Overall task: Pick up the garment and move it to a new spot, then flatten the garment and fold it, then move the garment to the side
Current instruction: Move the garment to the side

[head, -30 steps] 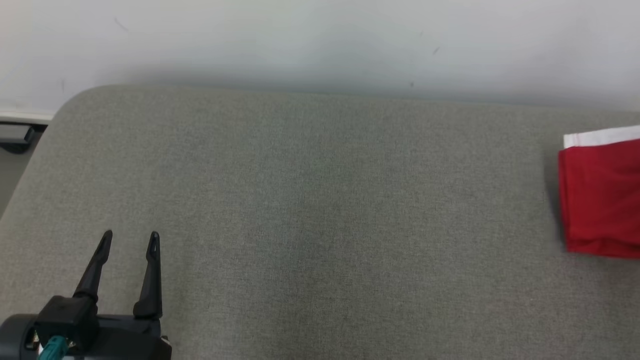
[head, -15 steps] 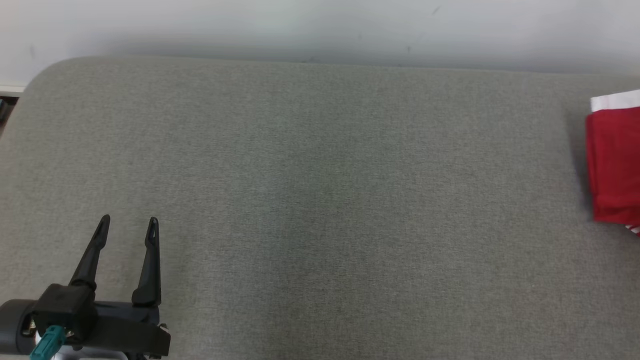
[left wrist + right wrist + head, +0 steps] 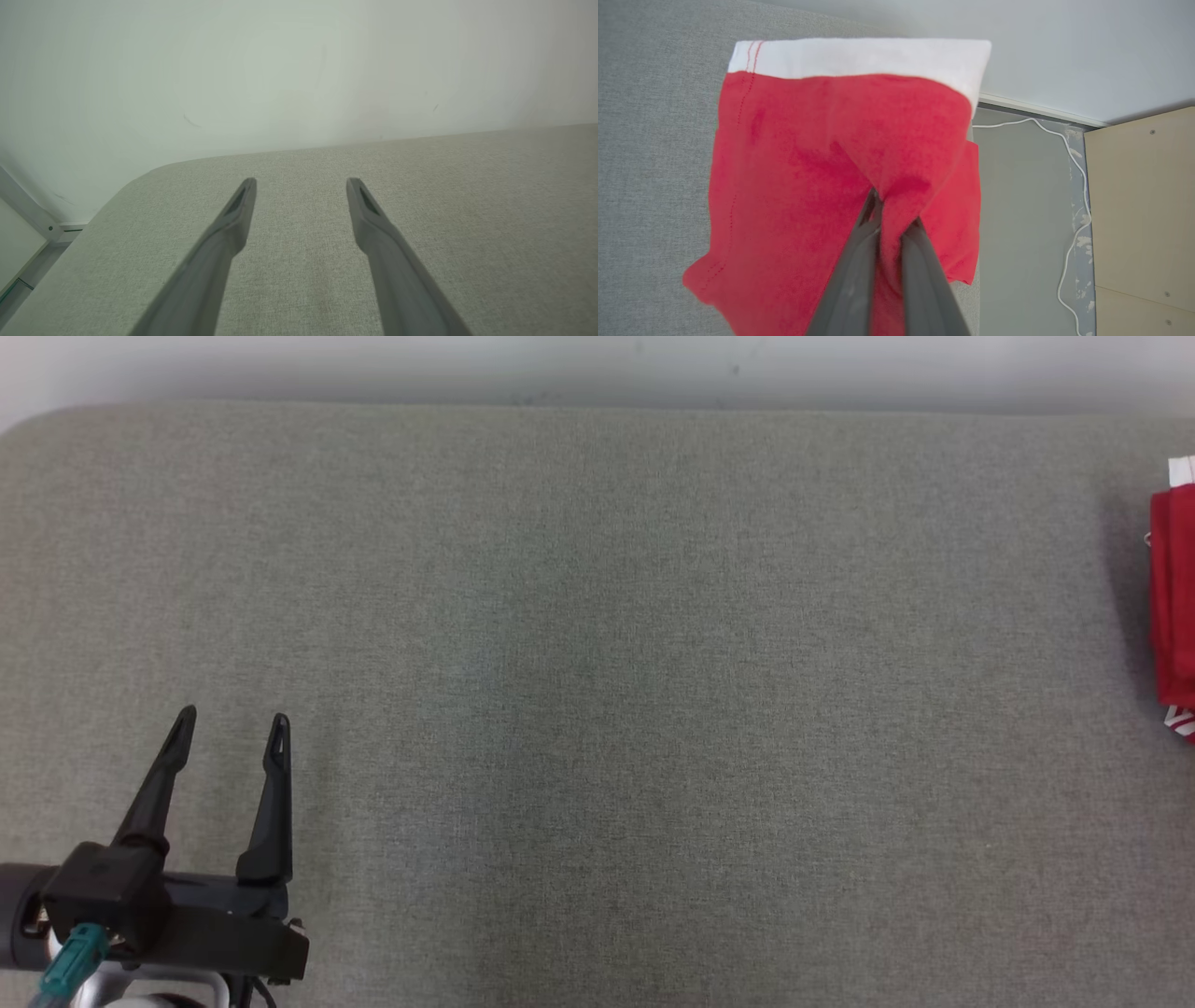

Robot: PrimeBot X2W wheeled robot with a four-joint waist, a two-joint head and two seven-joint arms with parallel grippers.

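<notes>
Right gripper (image 3: 894, 207): jaws all but closed, the two dark fingers pinching a raised fold of red cloth between their tips.
Held thing: red garment (image 3: 784, 163), folded into a rough rectangle, gathered into a peak where the fingers bite.
Garment beyond the tips: a white band (image 3: 859, 58) runs across its far edge, with red stitching at that band's left end.
Garment in the head view: a red strip (image 3: 1174, 597) at the far right edge, white at its top, well apart from the left gripper.
Garment's contact: whether it rests on the pad or hangs just above it cannot be told.
Under and left of the right fingers: grey woven pad (image 3: 644, 140).
Right of the right fingers: grey floor (image 3: 1017, 210), a white cable (image 3: 1069, 154) trailing over it, then a pale wooden panel (image 3: 1143, 196).
Left gripper (image 3: 233, 714): jaws wide apart, nothing between them, nothing touched.
Left gripper, own wrist view (image 3: 301, 182): both fingers point over bare grey fabric toward the pad's far edge.
Behind the left fingers: a teal connector (image 3: 70, 966) at the gripper's base.
Beyond the left fingertips: the pad's rounded corner, then a plain pale wall (image 3: 280, 70).
</notes>
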